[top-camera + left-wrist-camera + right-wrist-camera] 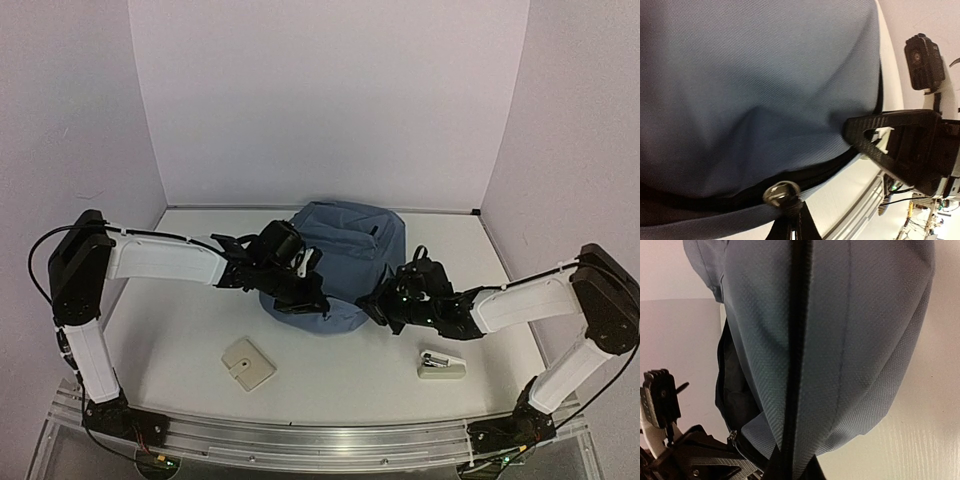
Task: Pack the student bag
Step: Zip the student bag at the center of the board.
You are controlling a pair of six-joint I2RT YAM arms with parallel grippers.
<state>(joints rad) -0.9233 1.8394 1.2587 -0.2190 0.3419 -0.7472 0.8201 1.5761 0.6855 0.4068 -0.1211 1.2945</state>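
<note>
Student bag (345,245) opening looks like the step in hand. Left gripper (310,295) is pressed together, pinching the zip pull (782,192) at the bag's lower edge; right gripper (378,303), likewise closed, seems to nip the black trim (795,390) just beside it. The bag lies mid-frame on the tabletop (180,340). Next, I judge, the zip wants drawing along while the other side holds firm.

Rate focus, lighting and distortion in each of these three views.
Top external: even light, soft shadows, the rail bowed by the lens. Left wrist: student bag weave sharp, zip pull soft, far background blurred. Right wrist: weave sharp at right, black trim smeared, bag's opening in deep shadow.
</note>
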